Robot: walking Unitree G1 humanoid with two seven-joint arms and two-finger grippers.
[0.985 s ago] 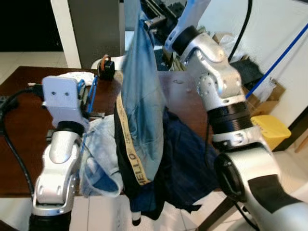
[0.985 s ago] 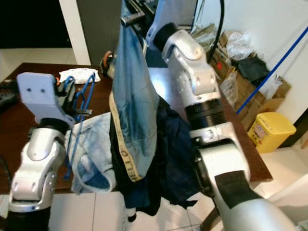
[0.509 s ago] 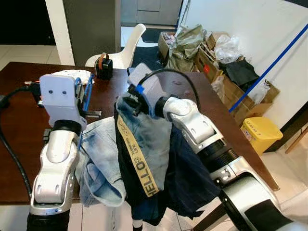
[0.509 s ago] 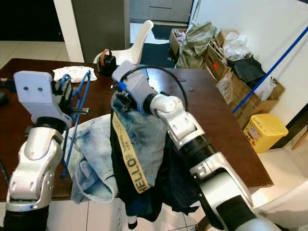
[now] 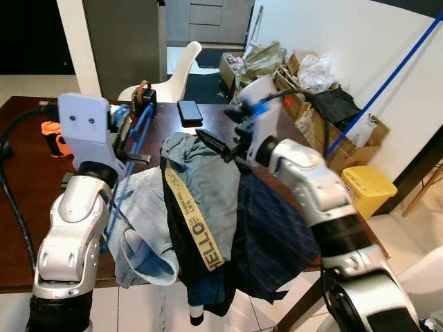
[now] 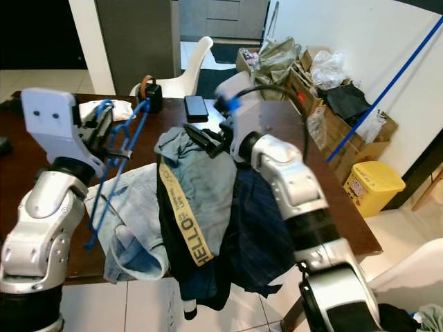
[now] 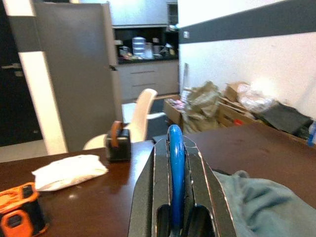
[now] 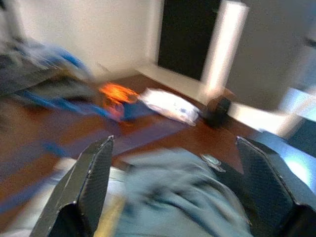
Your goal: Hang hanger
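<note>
Since a second ago the right gripper (image 5: pixel 216 146) has dropped from high above the table and let the jeans (image 5: pixel 208 187) go, its fingers now spread wide just over their waistband. Left of it, the left gripper (image 7: pixel 173 217) stays clamped on the blue hanger (image 6: pixel 118 166), squeezed upright between its fingers

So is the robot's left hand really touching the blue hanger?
Touching. In the left wrist view the blue hanger runs squeezed between the left gripper's two black fingers, with no gap. The right eye view shows the same grip.
</note>
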